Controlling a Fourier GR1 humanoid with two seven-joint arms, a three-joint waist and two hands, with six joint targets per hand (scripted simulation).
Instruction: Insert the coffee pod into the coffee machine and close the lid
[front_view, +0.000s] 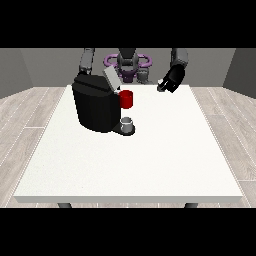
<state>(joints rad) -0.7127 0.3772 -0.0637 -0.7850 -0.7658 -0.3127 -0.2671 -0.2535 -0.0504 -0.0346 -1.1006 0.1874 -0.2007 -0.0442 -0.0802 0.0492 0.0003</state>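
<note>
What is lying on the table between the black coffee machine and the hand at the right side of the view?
In the front view, only bare white table separates the black coffee machine from that hand.

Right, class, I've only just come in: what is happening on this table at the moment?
A humanoid robot stands behind a white table with a black coffee machine on it. The machine's lid is tilted up, open. A red thing at the machine sits on its front, and a grey thing rests on its base below. The hand at the view's right hangs above the table's far edge, touching neither. No other hand shows.
</note>
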